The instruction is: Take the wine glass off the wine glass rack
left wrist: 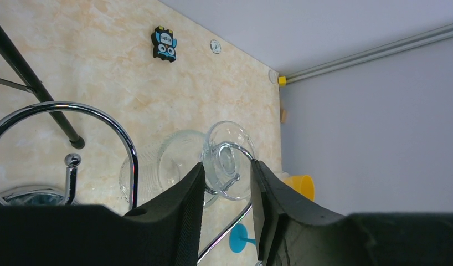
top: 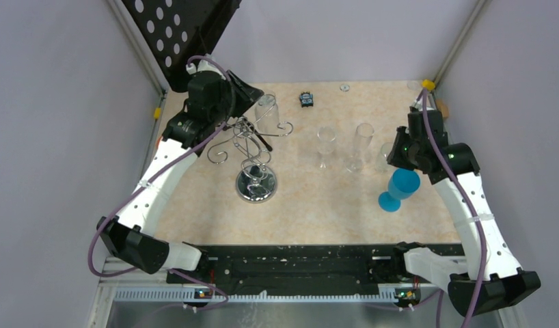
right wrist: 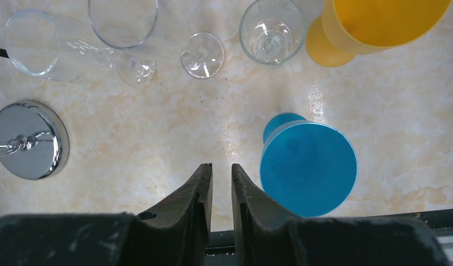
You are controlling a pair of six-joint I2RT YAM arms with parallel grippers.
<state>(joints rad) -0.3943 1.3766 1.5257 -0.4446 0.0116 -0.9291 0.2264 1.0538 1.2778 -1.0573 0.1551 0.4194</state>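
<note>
The left tool (left wrist: 227, 166), jaws partly apart astride the stem of the clear wine glass (left wrist: 163, 158) and not visibly pinching it, seems at the grasp step, the glass hanging on a far hook of the silver wire wine glass rack (top: 256, 188) just left of centre, so next it must likely close and slide the stem free, while the right tool (right wrist: 221, 169) hovers barely ajar, empty.

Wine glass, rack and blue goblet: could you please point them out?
wine glass (left wrist: 227, 141), left wrist view, its foot.
wine glass rack (top: 248, 190), top external view, chrome base.
blue goblet (top: 404, 183), top external view, its bowl.
</note>
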